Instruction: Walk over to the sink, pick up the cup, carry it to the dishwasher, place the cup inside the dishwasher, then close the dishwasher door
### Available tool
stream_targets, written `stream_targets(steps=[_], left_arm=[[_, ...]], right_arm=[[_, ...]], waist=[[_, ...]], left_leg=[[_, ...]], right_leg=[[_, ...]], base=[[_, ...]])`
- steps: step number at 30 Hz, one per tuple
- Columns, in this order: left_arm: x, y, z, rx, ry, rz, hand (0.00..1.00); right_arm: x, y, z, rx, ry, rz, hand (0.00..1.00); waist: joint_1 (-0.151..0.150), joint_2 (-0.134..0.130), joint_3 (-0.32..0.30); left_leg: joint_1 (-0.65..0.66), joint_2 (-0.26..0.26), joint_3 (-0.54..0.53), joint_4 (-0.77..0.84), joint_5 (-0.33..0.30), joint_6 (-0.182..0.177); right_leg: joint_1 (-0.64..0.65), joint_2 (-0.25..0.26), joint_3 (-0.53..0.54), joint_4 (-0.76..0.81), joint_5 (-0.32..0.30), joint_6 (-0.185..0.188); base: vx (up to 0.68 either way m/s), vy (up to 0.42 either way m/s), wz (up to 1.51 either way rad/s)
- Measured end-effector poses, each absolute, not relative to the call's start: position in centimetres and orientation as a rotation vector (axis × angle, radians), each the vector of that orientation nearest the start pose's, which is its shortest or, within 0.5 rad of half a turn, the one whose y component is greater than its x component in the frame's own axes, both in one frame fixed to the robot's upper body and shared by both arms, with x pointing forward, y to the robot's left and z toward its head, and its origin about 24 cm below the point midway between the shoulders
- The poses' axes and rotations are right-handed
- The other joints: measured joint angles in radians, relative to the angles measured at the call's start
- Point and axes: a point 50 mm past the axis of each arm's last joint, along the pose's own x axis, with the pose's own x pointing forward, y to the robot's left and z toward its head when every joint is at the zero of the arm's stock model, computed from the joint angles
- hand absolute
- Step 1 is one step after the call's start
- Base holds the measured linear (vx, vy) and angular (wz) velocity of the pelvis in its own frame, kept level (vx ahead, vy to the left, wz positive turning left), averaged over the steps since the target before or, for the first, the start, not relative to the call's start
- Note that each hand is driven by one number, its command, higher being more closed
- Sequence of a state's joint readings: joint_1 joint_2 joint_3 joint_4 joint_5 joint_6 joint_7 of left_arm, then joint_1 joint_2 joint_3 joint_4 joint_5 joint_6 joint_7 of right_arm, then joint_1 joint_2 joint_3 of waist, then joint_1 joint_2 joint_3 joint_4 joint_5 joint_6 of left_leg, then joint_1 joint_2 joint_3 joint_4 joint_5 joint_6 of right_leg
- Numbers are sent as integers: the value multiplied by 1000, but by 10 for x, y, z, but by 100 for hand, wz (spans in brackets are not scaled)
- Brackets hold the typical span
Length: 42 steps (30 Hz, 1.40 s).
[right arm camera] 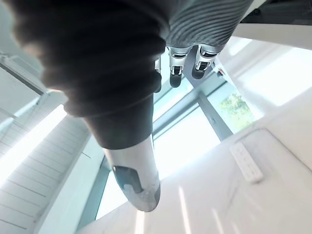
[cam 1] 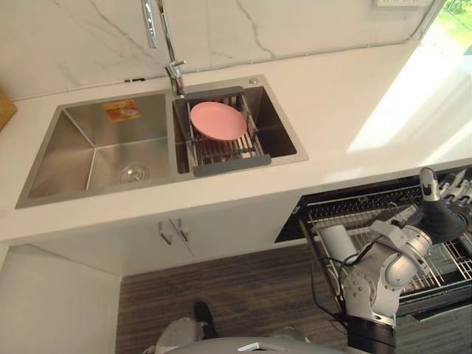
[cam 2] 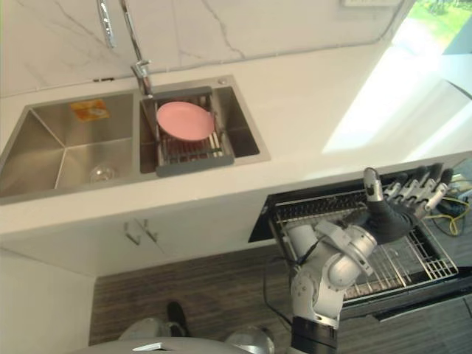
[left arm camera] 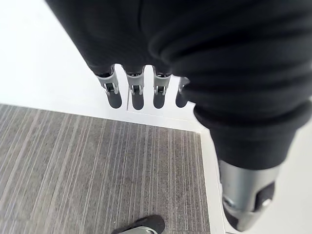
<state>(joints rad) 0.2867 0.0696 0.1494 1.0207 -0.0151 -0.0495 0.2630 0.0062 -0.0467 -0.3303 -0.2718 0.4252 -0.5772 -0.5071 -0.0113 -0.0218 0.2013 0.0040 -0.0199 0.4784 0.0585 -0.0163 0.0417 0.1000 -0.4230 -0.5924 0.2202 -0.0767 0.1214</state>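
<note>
Cup (cam 2: 301, 239): pale, smooth cylinder at the left end of the pulled-out wire dishwasher rack (cam 2: 417, 259), just beside the right forearm. Long axis roughly upright; which way the mouth points cannot be told. Right hand (cam 2: 392, 214): over the rack, fingers (cam 2: 422, 184) straight and spread, holding nothing. Left hand (left arm camera: 137, 95): fingers straight, side by side, empty, above the striped floor (left arm camera: 97, 170).
</note>
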Motion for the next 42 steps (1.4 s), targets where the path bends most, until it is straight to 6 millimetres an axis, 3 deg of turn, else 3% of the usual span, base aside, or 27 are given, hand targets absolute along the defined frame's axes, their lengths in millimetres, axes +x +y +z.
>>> stream_targets(steps=[1, 2, 3, 4, 5, 6, 7, 9, 11, 12, 17, 23, 29, 38, 42], left_arm=[[16, 213, -165, 158, 1241, 473, 0], [16, 212, -165, 182, 1239, 456, 0], [17, 213, -165, 193, 1235, 450, 0], [20, 216, -164, 214, 1227, 440, 0], [26, 221, -162, 234, 1209, 434, 0], [30, 223, -161, 241, 1198, 433, 0], [39, 228, -159, 252, 1179, 433, 0], [45, 229, -159, 262, 1165, 418, 0], [48, 229, -158, 283, 1159, 393, 0], [47, 230, -158, 296, 1164, 382, 0], [54, 221, -159, 257, 1150, 336, 0], [57, 220, -158, 279, 1146, 316, 0], [57, 220, -158, 296, 1150, 302, 0], [52, 222, -159, 307, 1177, 266, 0], [53, 222, -159, 315, 1177, 259, 0]], right_arm=[[189, -266, 136, 486, -841, -858, 0], [188, -268, 136, 493, -844, -879, 0], [188, -268, 136, 495, -843, -879, 0], [189, -267, 136, 495, -844, -876, 0], [190, -265, 137, 493, -844, -858, 0], [189, -265, 138, 491, -849, -852, 0], [187, -263, 145, 486, -879, -830, 0], [184, -260, 155, 448, -926, -785, 0], [177, -258, 161, 422, -956, -752, 0], [174, -257, 162, 397, -962, -727, 0], [179, -256, 173, 310, -994, -598, 0], [182, -256, 175, 252, -973, -481, 0], [198, -256, 145, 130, -703, -337, 0], [211, -245, 142, -148, -541, -141, 0], [228, -237, 138, -287, -469, -71, 0]], waist=[[-6, 3, 1], [-7, 8, -1], [-7, 7, 0], [-7, 10, -3], [-7, -9, 1], [-6, -14, 0], [-12, -30, 5], [-30, -33, 2], [-41, -32, 0], [-42, -45, -8], [-28, -3, -29], [-25, -1, -33], [-23, -4, -37], [-18, -16, -78], [-10, -16, -86]], left_leg=[[12, -6, -8, 0, -18, 9], [22, -5, -8, -12, -24, 18], [34, -3, -8, -19, -27, 22], [58, -1, -9, -35, -29, 27], [71, 8, -15, -50, -31, 35], [73, 11, -20, -53, -32, 36], [87, 11, -41, -65, -31, 35], [104, 11, -81, -66, -38, 25], [110, 5, -110, -54, -48, 11], [119, -14, -139, -39, -54, 11], [97, 2, -180, -5, -64, -5], [118, 21, -192, -7, -77, -26], [115, 16, -203, -30, -73, -26], [120, 11, -204, -89, -34, -25], [120, 5, -206, -100, -22, -20]], right_leg=[[-13, -17, 5, 73, -10, -113], [-65, -44, 31, 193, 40, -172], [-93, -53, 54, 247, 69, -189], [-139, -60, 101, 318, 94, -180], [-191, -19, 166, 384, 40, -101], [-206, 7, 185, 388, 13, -88], [-212, 63, 210, 368, -32, -78], [-213, 150, 263, 313, -67, -65], [-215, 202, 322, 250, -50, -62], [-209, 209, 327, 186, 16, -64], [-114, 245, 312, 5, 8, -53], [-61, 272, 303, -51, 8, -53], [-50, 281, 307, -98, 20, -39], [-46, 290, 304, -144, 49, -37], [-37, 291, 300, -178, 73, -34]], base=[[97, 104, -4], [79, 115, -7], [101, 141, -14], [108, 109, -8], [124, 72, -2], [147, 15, 17], [106, -4, 30], [148, -8, 63], [220, -12, 74], [271, -61, 58], [221, -73, 18], [70, -49, 3], [-43, -5, 5], [-31, 0, -1], [-8, 16, 5]])
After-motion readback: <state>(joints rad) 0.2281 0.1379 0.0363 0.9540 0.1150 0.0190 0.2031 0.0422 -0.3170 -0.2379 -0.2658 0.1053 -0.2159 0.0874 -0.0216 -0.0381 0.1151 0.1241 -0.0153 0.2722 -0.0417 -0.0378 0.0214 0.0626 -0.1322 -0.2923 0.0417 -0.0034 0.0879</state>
